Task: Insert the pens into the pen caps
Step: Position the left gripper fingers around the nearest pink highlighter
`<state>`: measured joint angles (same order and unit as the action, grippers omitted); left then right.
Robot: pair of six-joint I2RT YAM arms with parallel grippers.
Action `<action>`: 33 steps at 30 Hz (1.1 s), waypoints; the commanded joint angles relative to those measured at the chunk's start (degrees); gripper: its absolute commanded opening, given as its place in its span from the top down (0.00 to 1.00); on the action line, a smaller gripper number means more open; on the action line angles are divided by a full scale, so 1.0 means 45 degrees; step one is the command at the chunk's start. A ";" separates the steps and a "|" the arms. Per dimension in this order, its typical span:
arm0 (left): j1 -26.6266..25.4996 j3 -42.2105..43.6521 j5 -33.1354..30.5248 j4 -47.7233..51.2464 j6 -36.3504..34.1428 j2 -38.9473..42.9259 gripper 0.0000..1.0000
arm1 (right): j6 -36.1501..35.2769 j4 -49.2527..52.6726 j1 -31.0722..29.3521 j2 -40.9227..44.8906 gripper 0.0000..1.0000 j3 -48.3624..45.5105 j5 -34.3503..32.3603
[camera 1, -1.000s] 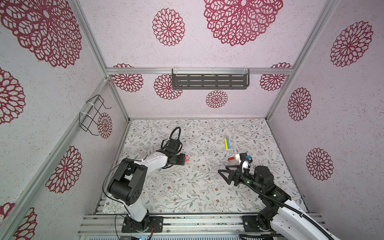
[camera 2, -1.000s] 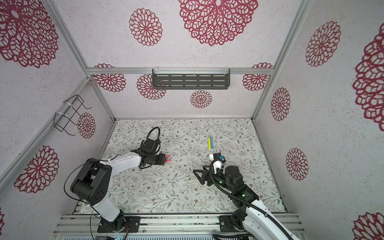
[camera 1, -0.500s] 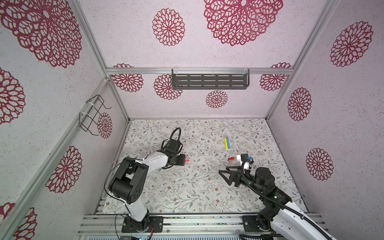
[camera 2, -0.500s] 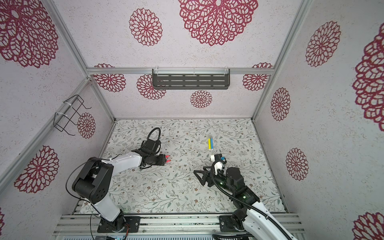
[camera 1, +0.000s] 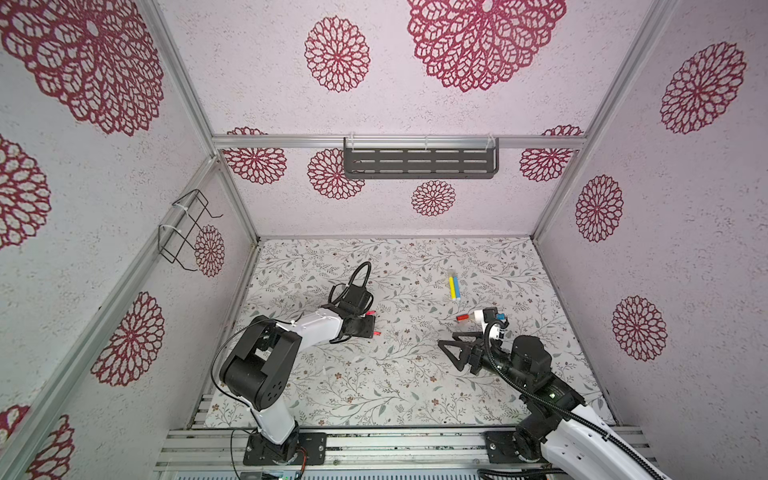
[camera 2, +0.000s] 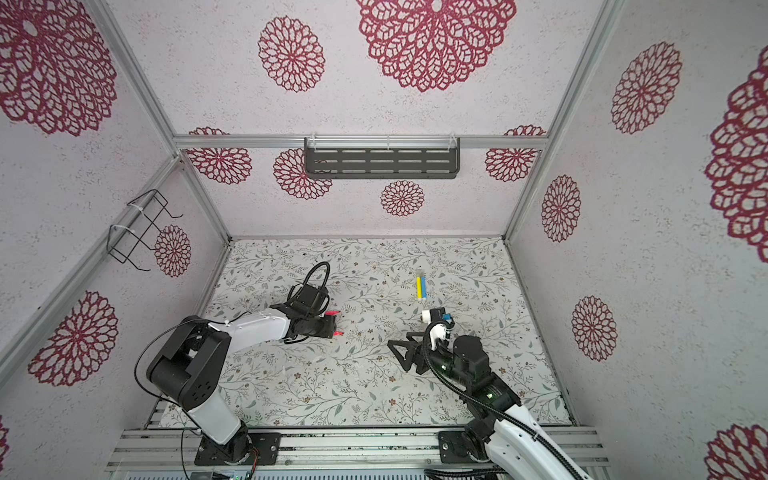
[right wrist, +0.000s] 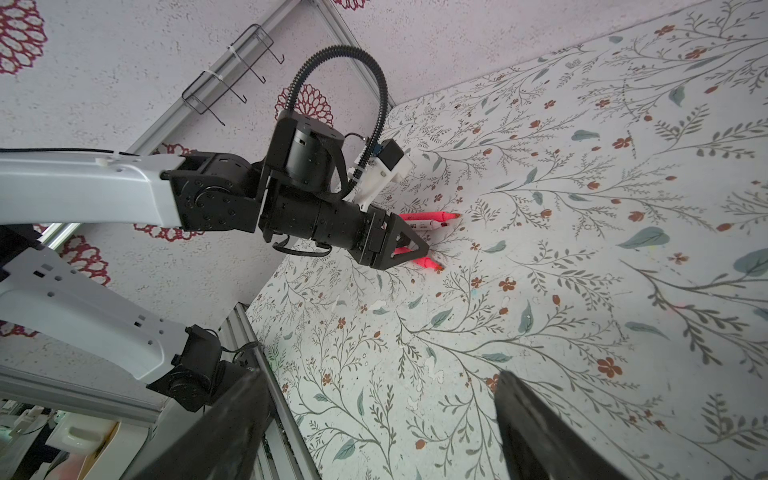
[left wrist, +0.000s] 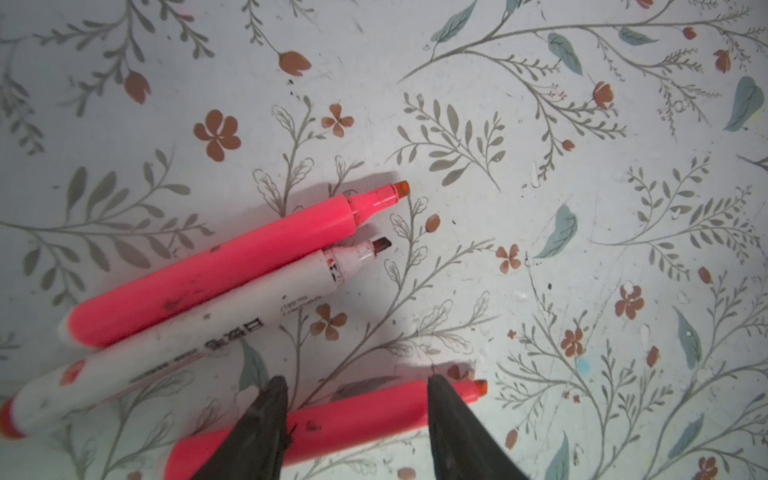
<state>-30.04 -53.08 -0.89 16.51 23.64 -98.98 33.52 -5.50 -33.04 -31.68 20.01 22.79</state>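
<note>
Lining up pickup: left fingers (left wrist: pixel 266 424) part-open, over near pink pen (left wrist: pixel 357 419) on table (left wrist: pixel 582 257) left of centre, gripping nothing; right fingers (right wrist: pixel 536 432) wide open, empty, near right. Barrel seems to lie along closing line; next likely turn wrist, close, lift for capping

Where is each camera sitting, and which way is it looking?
Top views: high at the front, looking down at the floral table; the left gripper and right gripper show with their arms.
Left wrist: on the left arm, looking down at two pink pens and a white pen; only its fingertips show.
Right wrist: on the right arm, looking across the table at the left arm; its own fingertips show.
Shared: all views show the pink pens.
</note>
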 commanded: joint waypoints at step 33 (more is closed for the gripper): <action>0.0871 0.1056 0.0750 0.0634 -0.0272 0.1760 0.41 | 0.0248 -0.0106 -0.0007 0.0936 0.05 0.0255 0.0239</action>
<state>-26.70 -48.58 0.97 20.86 23.70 -91.46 34.41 -4.45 -33.04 -27.64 19.11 22.85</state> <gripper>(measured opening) 0.585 0.942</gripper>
